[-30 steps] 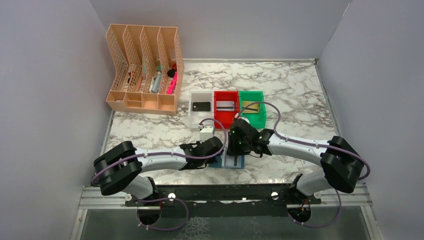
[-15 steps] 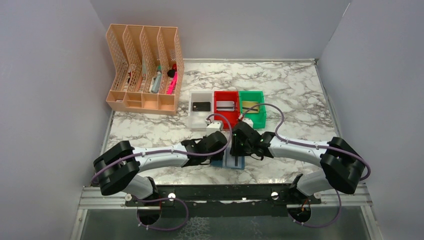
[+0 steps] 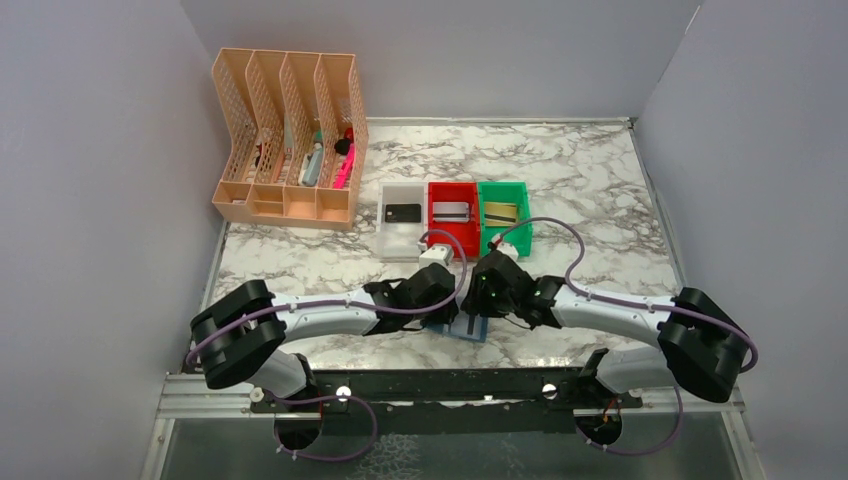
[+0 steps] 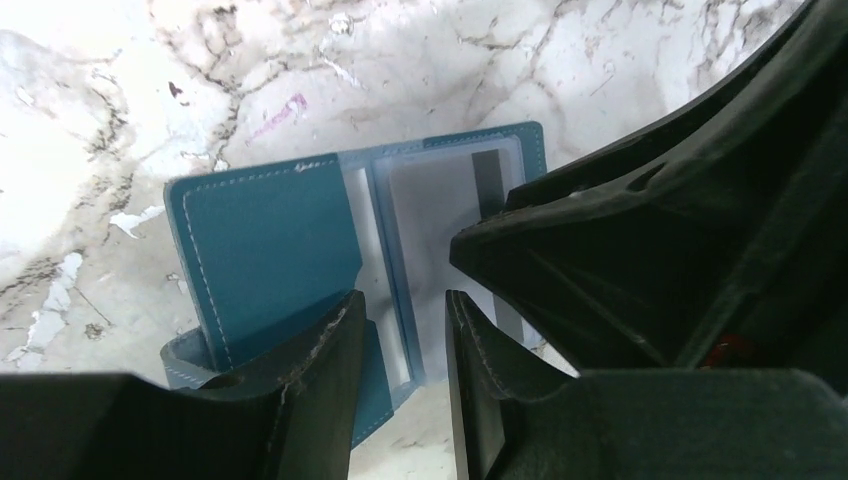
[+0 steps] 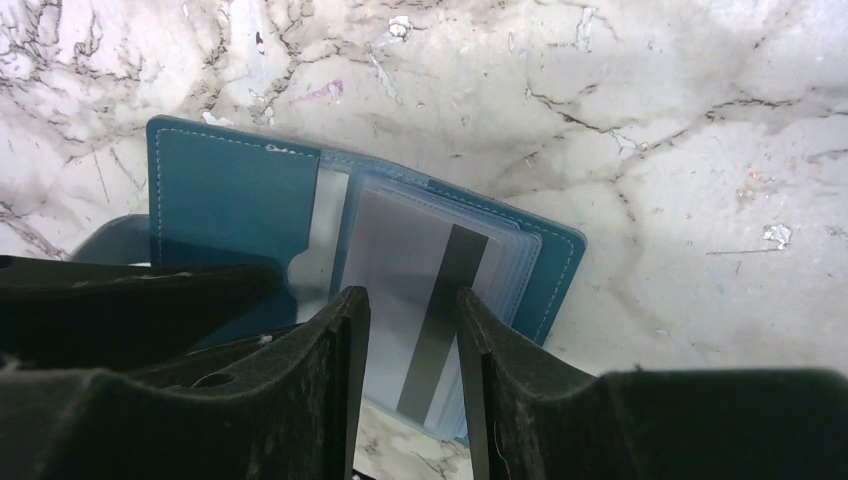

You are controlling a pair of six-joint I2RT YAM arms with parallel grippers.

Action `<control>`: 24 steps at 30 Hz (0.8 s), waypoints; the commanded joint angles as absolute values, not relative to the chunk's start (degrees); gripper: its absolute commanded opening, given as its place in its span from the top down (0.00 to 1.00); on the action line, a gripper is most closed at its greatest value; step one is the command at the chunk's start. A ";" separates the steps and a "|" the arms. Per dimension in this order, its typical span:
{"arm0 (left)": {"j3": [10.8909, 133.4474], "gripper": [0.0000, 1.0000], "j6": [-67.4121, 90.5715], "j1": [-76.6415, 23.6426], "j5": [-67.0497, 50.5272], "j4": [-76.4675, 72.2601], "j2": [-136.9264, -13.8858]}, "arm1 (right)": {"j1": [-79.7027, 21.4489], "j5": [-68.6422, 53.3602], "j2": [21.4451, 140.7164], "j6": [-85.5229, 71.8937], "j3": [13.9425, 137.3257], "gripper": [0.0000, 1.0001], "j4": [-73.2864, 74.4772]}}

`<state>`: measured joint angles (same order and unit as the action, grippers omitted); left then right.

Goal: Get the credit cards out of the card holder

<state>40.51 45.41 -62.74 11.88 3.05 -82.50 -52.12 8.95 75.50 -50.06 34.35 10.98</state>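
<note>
Left gripper has parted, right gripper likewise apart, both over card holder.

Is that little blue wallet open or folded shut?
Open. The wallet lies spread on the marble table, inside facing up, with a grey striped card showing in a clear pocket.

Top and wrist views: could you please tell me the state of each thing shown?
card holder, lying open, striped card in its pocket
left gripper, fingers apart, holding nothing
right gripper, fingers apart above the striped card
white bin, holds a black card
red bin, holds a silver card
green bin, holds a gold card
</note>
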 commanded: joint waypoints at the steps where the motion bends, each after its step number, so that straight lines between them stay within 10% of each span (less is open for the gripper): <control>1: 38.51 0.61 45.83 -62.09 7.34 -1.69 -83.83 | -52.29 7.47 74.68 -52.71 32.76 0.57 13.35; 24: 34.56 0.68 48.02 -61.27 3.60 -7.35 -86.08 | -52.21 5.47 73.28 -54.53 31.00 0.64 12.83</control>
<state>35.57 47.44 -61.49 6.00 -5.08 -85.38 -52.12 6.92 71.79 -53.76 31.46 14.20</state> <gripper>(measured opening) 0.328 0.379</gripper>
